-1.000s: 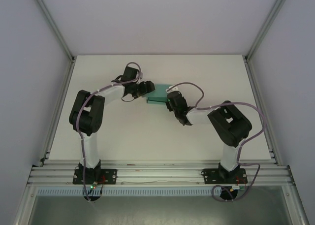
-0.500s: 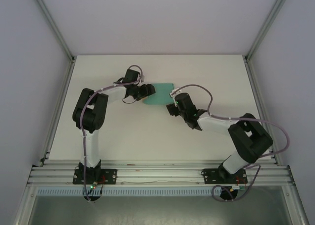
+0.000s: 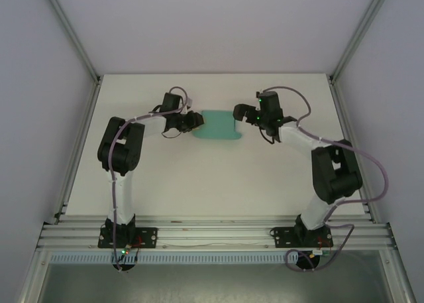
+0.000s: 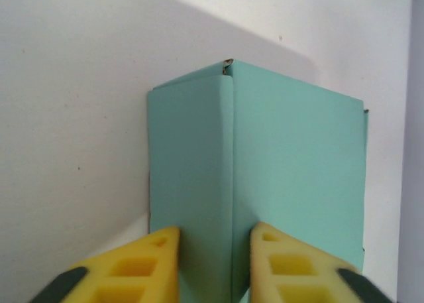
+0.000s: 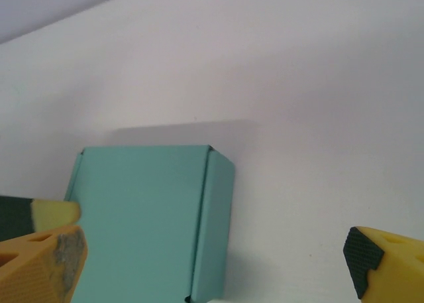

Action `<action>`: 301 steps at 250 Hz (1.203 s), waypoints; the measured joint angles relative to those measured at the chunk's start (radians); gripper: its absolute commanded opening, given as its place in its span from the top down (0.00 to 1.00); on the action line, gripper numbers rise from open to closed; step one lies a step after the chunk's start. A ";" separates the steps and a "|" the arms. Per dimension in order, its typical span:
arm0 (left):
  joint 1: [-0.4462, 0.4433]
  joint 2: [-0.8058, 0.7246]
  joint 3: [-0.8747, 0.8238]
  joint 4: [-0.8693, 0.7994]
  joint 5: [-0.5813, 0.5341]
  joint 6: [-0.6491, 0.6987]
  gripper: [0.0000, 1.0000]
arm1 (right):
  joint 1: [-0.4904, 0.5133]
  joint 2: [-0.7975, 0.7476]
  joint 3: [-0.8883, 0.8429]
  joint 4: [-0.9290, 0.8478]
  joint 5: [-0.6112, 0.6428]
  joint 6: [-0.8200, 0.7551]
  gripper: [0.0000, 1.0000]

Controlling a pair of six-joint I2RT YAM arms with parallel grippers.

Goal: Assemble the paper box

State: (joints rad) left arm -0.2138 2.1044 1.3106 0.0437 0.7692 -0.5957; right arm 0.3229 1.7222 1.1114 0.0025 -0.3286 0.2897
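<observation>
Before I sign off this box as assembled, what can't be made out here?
- Left wrist: whether the left gripper actually pinches the paper box; the frame's bottom edge cuts the contact off.
- Right wrist: the box's near end, cut off by the bottom edge; its left side, behind the right gripper's finger.
- Top external: flaps and seams, too small.

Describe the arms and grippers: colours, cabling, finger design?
Left arm and right arm: white links, bulky black joint housings, loose greyish-purple cables looped alongside. Left gripper and right gripper: yellow fingers with moulded hollow pockets and dark pads at the tips.
</observation>
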 measured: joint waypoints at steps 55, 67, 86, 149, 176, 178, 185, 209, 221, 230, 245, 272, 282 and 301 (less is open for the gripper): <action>0.047 0.000 -0.091 0.180 0.112 -0.071 0.85 | -0.015 0.155 0.107 -0.101 -0.174 0.107 0.00; 0.053 0.000 -0.103 0.202 0.125 -0.082 0.85 | -0.015 0.182 0.128 -0.104 -0.211 0.123 0.00; 0.062 0.000 -0.110 0.214 0.137 -0.086 0.85 | -0.016 0.215 0.150 -0.102 -0.260 0.146 0.01; 0.063 0.000 -0.110 0.214 0.141 -0.083 0.81 | -0.016 0.333 0.201 0.002 -0.447 0.251 0.22; 0.063 0.006 -0.109 0.223 0.155 -0.076 0.79 | -0.016 0.363 0.201 0.072 -0.524 0.310 0.37; 0.063 0.006 -0.109 0.224 0.157 -0.076 0.78 | -0.016 0.364 0.201 0.075 -0.526 0.317 0.38; 0.064 0.009 -0.109 0.231 0.164 -0.076 0.78 | -0.016 0.365 0.201 0.088 -0.540 0.325 0.42; 0.068 0.012 -0.109 0.249 0.169 -0.077 0.74 | -0.023 0.365 0.201 0.122 -0.574 0.357 0.46; 0.069 0.012 -0.109 0.255 0.169 -0.077 0.70 | -0.026 0.365 0.201 0.138 -0.587 0.377 0.47; 0.069 0.012 -0.110 0.261 0.169 -0.077 0.65 | -0.029 0.365 0.201 0.150 -0.594 0.390 0.47; 0.070 0.012 -0.113 0.269 0.173 -0.078 0.55 | -0.032 0.365 0.201 0.171 -0.606 0.415 0.51; 0.069 0.011 -0.133 0.290 0.188 -0.072 0.30 | -0.034 0.364 0.200 0.184 -0.612 0.443 0.54; 0.068 0.003 -0.141 0.301 0.196 -0.057 0.02 | -0.034 0.362 0.200 0.182 -0.612 0.445 0.54; 0.065 -0.040 -0.146 0.288 0.173 -0.020 0.00 | -0.034 0.353 0.200 0.161 -0.608 0.448 0.54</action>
State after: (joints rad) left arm -0.1490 2.0640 1.1648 0.3317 0.9424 -0.6159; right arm 0.2886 2.0754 1.3109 0.1631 -0.9367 0.7376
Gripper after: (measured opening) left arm 0.932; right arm 0.462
